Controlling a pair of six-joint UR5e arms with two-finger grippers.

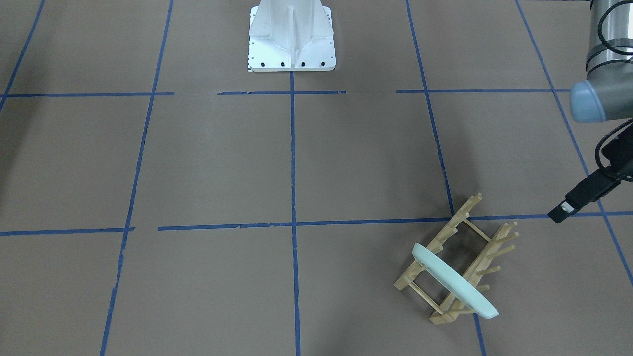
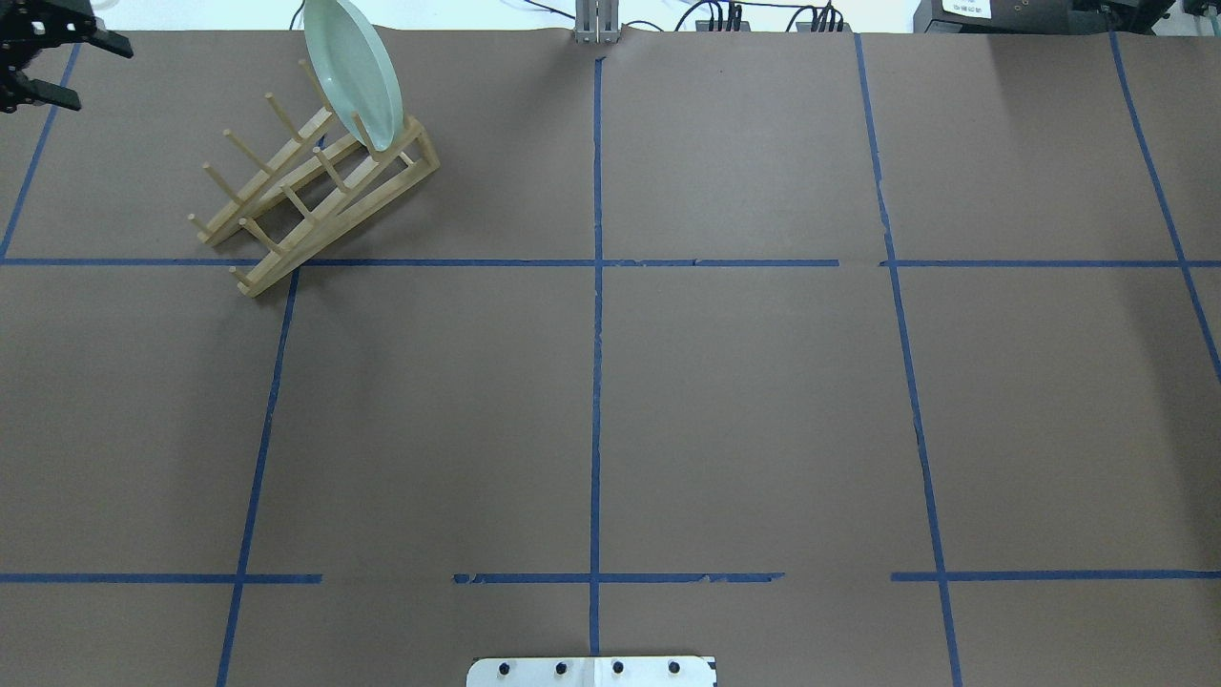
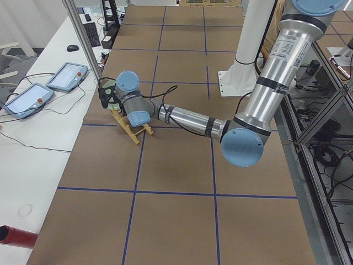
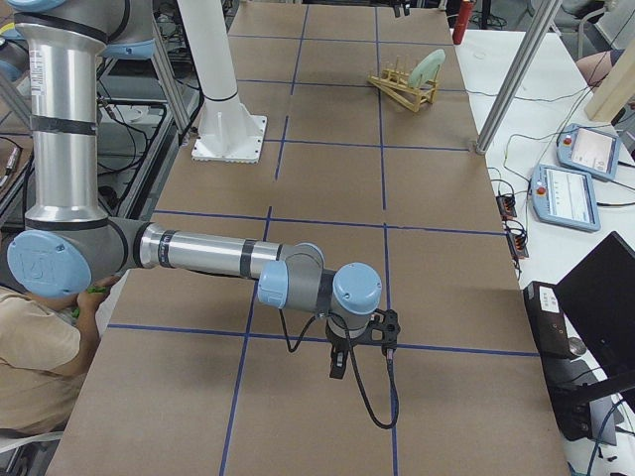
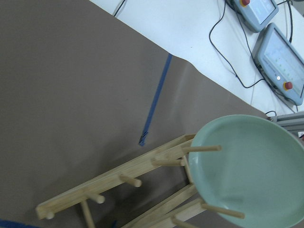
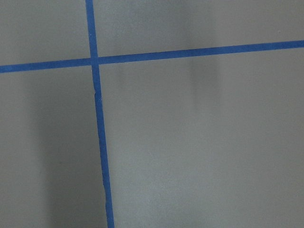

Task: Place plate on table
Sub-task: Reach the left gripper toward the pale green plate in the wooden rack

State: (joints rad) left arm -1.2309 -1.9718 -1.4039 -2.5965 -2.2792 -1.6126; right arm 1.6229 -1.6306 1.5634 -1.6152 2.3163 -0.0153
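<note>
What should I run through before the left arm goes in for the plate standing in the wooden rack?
1. Seating of the plate: ok, it stands on edge between pegs at one end of the rack.
2. State of the left gripper: ok, jaws apart and holding nothing, beside the rack, not touching it.
3. Grasp access: ok, the plate's upper rim rises above the pegs.
4. Landing spot: ok, the table shows bare paper in the squares next to the rack.
5. Position of the right gripper: ok, at the table's other end; its jaws are open.
</note>
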